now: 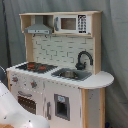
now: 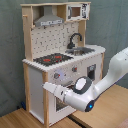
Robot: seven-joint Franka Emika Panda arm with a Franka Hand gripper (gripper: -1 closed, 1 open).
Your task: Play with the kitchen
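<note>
The kitchen [image 1: 60, 95] of pale wood and white panels stands upright in both exterior views, also shown as the kitchen [image 2: 37, 80]. It has a red-ringed hob [image 1: 37, 66], a grey sink [image 1: 72, 75], a black faucet [image 1: 82, 59], a hood [image 1: 39, 27] and a microwave [image 1: 72, 23]. The oven door [image 1: 27, 102] looks closed. In the second exterior view my gripper [image 2: 48, 88] points at the kitchen's front, lower than the knobs and in front of the left corner post. Whether it touches the front I cannot tell. Only my white arm [image 1: 15, 112] shows in the first exterior view.
A grey curtain [image 2: 10, 50] hangs behind the kitchen. A wooden table top [image 2: 112, 107] lies under my arm on the second exterior view's right. The rounded counter end [image 1: 102, 79] sticks out beside the sink.
</note>
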